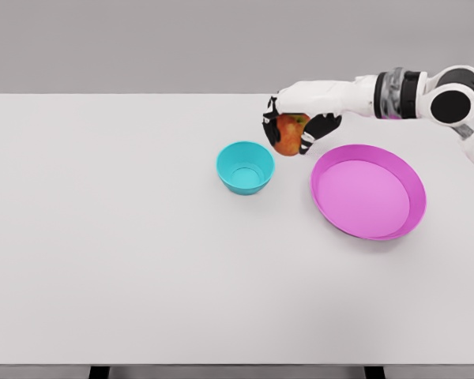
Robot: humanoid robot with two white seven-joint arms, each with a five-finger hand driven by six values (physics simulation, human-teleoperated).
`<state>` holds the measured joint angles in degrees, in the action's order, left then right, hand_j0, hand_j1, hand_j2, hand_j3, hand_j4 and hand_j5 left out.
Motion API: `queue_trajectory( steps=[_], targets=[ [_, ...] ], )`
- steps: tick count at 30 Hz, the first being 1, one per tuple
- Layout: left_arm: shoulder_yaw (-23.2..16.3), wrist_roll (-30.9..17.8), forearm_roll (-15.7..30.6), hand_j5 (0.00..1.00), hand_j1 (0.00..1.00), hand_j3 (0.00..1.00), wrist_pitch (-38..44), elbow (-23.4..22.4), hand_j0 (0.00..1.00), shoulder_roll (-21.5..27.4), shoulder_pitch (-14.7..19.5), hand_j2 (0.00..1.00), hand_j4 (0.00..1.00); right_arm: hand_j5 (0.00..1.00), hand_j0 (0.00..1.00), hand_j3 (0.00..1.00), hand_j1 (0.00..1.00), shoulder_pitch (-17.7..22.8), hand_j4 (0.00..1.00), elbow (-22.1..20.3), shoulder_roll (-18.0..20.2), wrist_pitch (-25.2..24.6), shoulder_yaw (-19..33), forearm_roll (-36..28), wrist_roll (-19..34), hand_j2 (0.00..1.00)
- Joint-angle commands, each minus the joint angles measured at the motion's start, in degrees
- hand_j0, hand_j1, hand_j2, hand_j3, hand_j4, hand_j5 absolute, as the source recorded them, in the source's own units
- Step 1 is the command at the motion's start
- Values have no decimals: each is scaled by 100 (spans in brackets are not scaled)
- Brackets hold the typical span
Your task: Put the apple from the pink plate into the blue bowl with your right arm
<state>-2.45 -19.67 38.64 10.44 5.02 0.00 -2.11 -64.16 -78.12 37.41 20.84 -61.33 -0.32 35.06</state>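
The table point(142, 260) is lying under the fingers. The pink plate point(369, 192), empty, is sitting below and right of them; the blue bowl point(245, 167) just below-left. The right hand point(300, 126) is gripping the apple point(289, 134) with curled fingers. Releasing now, short of the bowl, is risking a rim strike.

In front of me the white tabletop point(126, 260) carries two things: a small blue bowl point(245, 166) near its middle and a wide pink plate point(369, 191) to its right, close by but not touching.
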Motion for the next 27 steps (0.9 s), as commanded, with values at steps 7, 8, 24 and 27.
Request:
queue_trajectory(
  steps=[7,8,24,27],
  targets=[
    [-1,-2,3,100,100,100,2,-1,100,0,0,100,100,33,33,33,33,-18,33,1273,-1218,227,-46,50,-6,33],
    [-1,-2,3,100,100,100,2,-1,100,0,-9,100,100,33,33,33,33,-18,33,1475,-1279,245,-55,50,-6,33],
    [-1,-2,3,100,100,100,2,-1,100,0,-9,100,100,97,97,97,97,44,97,1089,-1192,-27,7,428,-6,97],
    [-1,-2,3,100,100,100,2,-1,100,0,0,100,100,100,100,100,100,70,100,105,-621,-642,244,428,-6,100]
  ],
)
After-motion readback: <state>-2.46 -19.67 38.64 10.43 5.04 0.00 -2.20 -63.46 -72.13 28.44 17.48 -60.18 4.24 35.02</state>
